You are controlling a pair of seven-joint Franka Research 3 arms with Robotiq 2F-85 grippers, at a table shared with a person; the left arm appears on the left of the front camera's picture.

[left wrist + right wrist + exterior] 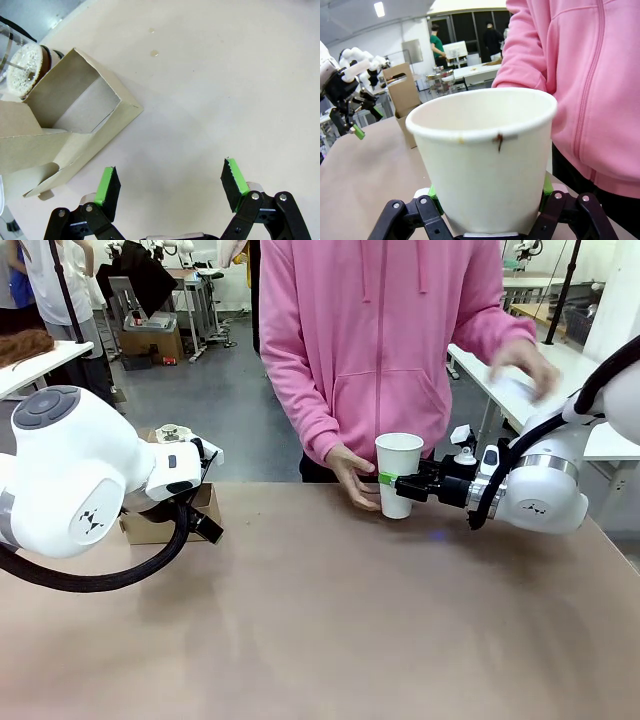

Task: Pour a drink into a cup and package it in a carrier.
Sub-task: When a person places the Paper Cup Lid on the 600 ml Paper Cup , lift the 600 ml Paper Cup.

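Note:
My right gripper (pixel 392 480) is shut on the lower part of the white paper cup (pixel 399 455), which stands upright at the table's far edge. A person's hand (pixel 352 476) touches the cup's left side. In the right wrist view the cup (pixel 485 160) sits between the pads, lidless, with a brown drip under its rim. My left gripper (pixel 171 184) hangs open over bare table, nothing between its fingers. The glass press pot (pixel 22 65) stands behind a cardboard box; a brown band shows at its side. Its top (pixel 172 432) peeks over my left arm. The carrier is that box.
The plain brown cardboard carrier (pixel 75 112) with open flaps lies just left of my left gripper, also seen as the box (pixel 160 525) behind the left arm. The person in a pink hoodie (pixel 380 340) stands at the far side. Small drops (pixel 155 52) mark the tabletop.

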